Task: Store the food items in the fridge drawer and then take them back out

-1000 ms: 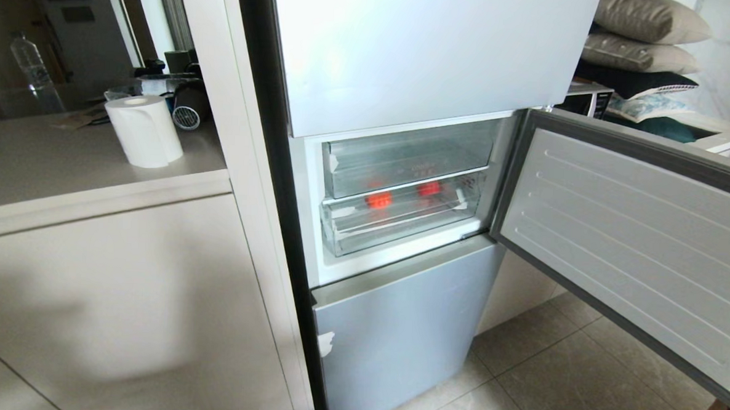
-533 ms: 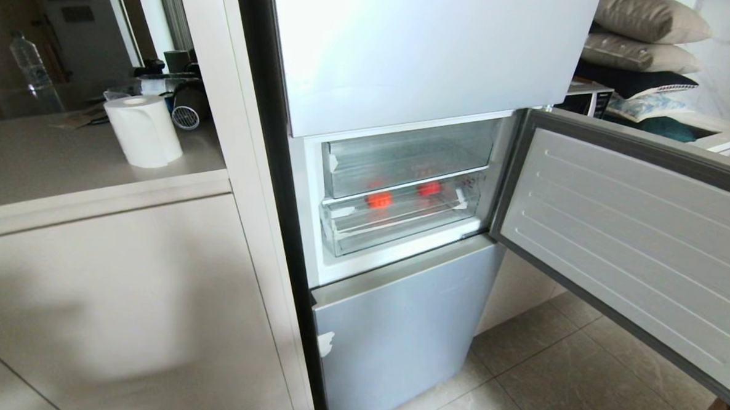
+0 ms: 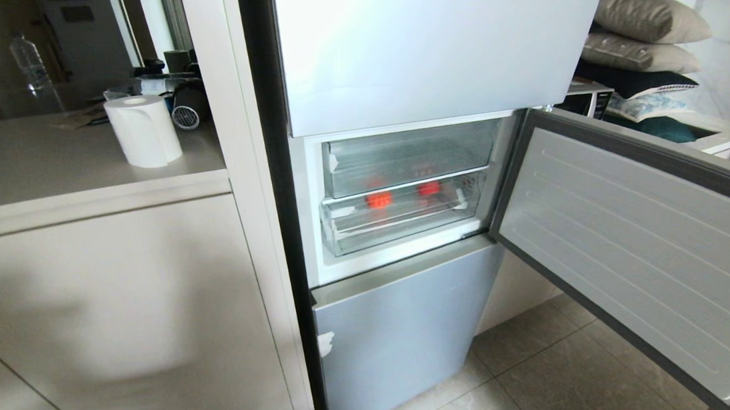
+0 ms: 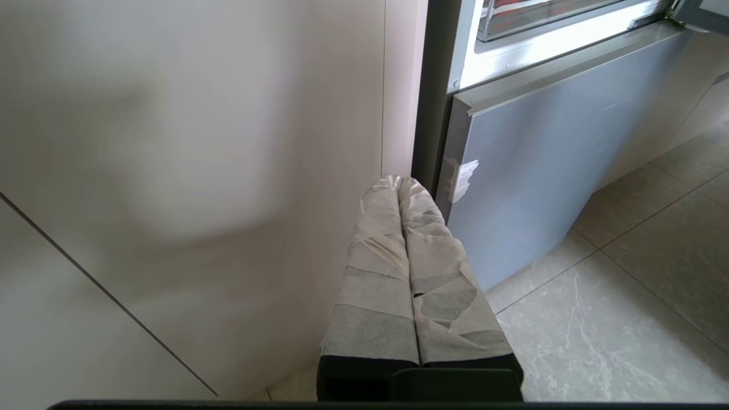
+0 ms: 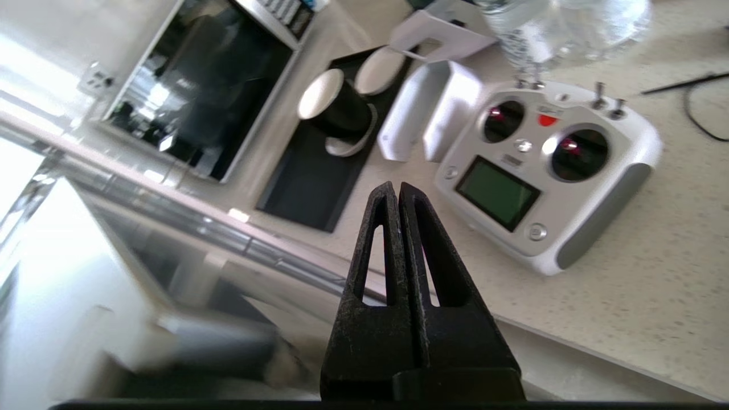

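The fridge's middle compartment stands open in the head view. The clear fridge drawer (image 3: pixel 401 231) is the lower of two bins and is pushed in. Through its front wall show two round red food items, one (image 3: pixel 379 199) at the left and one (image 3: pixel 428 188) further back right. Neither arm is in the head view. My left gripper (image 4: pixel 400 179), with tape-wrapped fingers, is shut and empty, low beside the fridge's bottom door. My right gripper (image 5: pixel 397 187), black, is shut on nothing and hangs over a speckled countertop (image 5: pixel 626 296), away from the drawer.
The open fridge door (image 3: pixel 634 241) swings out to the right over the tiled floor. The grey bottom door (image 3: pixel 397 317) is closed. A white remote controller (image 5: pixel 547 171) and a dark-glass appliance (image 5: pixel 199 97) lie under my right gripper. A paper roll (image 3: pixel 143 130) stands on the left counter.
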Available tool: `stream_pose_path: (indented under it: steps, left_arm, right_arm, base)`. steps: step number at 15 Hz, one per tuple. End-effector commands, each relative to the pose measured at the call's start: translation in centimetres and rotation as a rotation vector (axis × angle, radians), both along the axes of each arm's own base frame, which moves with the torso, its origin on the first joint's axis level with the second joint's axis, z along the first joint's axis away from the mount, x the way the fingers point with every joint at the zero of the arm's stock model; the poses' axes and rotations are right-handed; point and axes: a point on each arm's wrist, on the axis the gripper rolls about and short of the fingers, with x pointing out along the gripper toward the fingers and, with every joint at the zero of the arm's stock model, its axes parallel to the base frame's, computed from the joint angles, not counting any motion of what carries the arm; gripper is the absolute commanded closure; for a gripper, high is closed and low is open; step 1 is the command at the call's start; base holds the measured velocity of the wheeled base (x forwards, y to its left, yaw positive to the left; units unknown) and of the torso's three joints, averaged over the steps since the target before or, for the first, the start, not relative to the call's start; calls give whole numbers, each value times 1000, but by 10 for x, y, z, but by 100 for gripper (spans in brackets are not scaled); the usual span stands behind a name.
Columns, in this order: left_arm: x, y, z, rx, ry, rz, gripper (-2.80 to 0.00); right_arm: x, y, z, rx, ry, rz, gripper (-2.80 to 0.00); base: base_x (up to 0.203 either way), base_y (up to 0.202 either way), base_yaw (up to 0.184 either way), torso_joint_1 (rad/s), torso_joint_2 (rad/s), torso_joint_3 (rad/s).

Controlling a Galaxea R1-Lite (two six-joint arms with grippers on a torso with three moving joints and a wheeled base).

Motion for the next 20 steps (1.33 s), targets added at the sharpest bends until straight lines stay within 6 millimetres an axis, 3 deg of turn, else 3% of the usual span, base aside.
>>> stream_pose_path:
  steps: [1,5,10,13,17,20]
  left_arm:
    - [0,0,0,0,2,1,0]
    - [0,0,0,-1,2,1,0]
    - [0,0,0,0,2,1,0]
    - [0,0,0,0,2,1,0]
    - [0,0,0,0,2,1,0]
    - [0,0,0,0,2,1,0]
  right_arm:
    - [-13,4,17,-45,-35,27,0]
    - [-16,3,22,-53,-49,54,0]
    - [-19,5,52,-28,-164,80,0]
    - [-30,-4,63,21,-233,34,0]
    - [-36,-40,63,36,-260,-29,0]
    - [-30,-68,39,54,-239,-106,0]
  base:
    - [0,0,0,0,0,0]
    - [0,0,0,0,0,0]
    - [0,0,0,0,0,0]
    - [0,0,0,0,0,0]
    - [0,0,0,0,0,0]
    - [0,0,0,0,0,0]
